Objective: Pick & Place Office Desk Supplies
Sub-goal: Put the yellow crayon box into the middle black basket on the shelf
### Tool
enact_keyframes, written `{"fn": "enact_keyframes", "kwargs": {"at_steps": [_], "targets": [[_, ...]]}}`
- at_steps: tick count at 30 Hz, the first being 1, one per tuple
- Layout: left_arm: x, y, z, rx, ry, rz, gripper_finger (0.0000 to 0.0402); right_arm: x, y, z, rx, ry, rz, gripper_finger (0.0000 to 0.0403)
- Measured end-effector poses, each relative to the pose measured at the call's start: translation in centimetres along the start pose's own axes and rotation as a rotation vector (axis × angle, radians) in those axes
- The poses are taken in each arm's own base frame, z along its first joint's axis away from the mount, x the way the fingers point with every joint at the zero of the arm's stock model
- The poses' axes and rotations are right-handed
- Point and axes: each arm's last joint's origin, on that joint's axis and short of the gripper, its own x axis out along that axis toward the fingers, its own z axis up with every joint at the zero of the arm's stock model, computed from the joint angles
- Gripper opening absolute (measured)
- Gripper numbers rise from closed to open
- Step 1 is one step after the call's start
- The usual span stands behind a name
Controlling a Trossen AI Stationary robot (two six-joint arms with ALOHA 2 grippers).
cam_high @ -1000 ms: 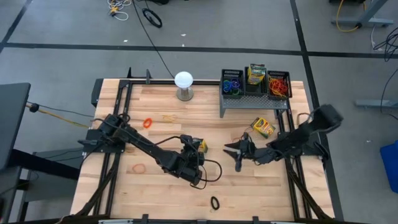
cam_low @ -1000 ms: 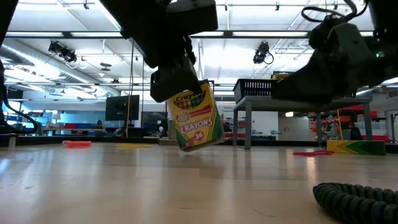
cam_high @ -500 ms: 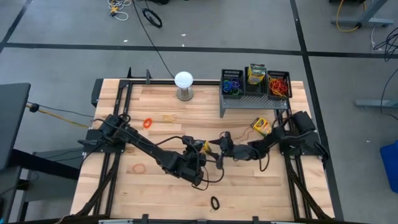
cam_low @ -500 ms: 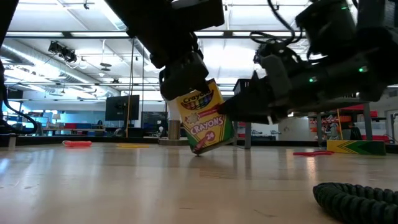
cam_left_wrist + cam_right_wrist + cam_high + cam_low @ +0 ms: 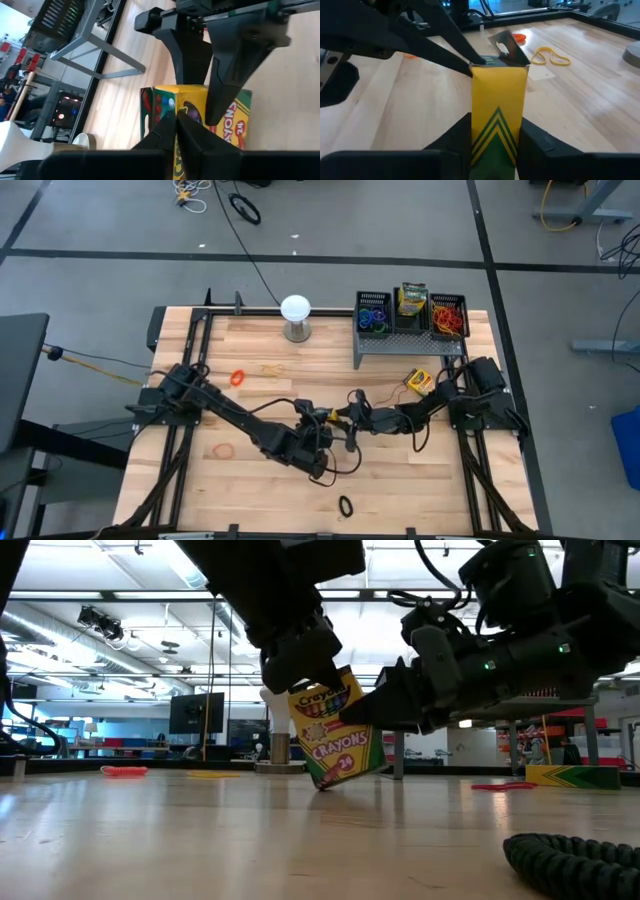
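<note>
Right gripper (image 5: 352,419) has come in from the worktop's (image 5: 250,360) right side over the last second and now has its fingers on either side of the crayon box (image 5: 333,738); left gripper (image 5: 322,416) stays clamped on the box's top flap, holding it tilted just above mid-worktop; reads as a handover, release pending; destination likely the mesh bins (image 5: 411,314) on the riser (image 5: 400,343).

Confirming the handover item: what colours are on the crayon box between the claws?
Yellow with green chevron stripes on the crayon box, clearest in the right wrist view.
</note>
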Motion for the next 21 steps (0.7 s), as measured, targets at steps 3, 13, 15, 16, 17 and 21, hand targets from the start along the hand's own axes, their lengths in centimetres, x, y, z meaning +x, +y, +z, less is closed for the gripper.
{"fn": "enact_keyframes", "kwargs": {"at_steps": [3, 13, 15, 16, 17, 21], "targets": [[-0.5, -0.2, 0.0, -0.005, -0.006, -0.023, 0.0050, -0.2, 0.1, -0.2, -0.033, 0.002, 0.008, 0.0104], [-5.9, -0.8, 0.1, -0.059, -0.096, -0.088, 0.0176, -4.0, -0.5, -2.3, -0.069, -0.052, 0.043, 0.0123], [-6.4, -1.1, -0.2, -0.052, -0.098, -0.093, 0.0183, -5.1, -0.8, -2.6, -0.082, -0.079, 0.049, 0.0115], [-6.5, -1.3, -0.3, -0.062, -0.101, -0.096, 0.0184, -5.6, -0.9, -2.8, -0.085, -0.088, 0.045, 0.0112], [-6.4, -1.5, -0.7, -0.070, -0.103, -0.101, 0.0182, -6.0, -1.1, -3.0, -0.093, -0.088, 0.043, 0.0111], [-4.9, -2.4, -2.9, -0.089, -0.094, -0.151, 0.0157, -7.1, -2.0, -3.7, -0.105, -0.067, 0.030, 0.0112]]}}
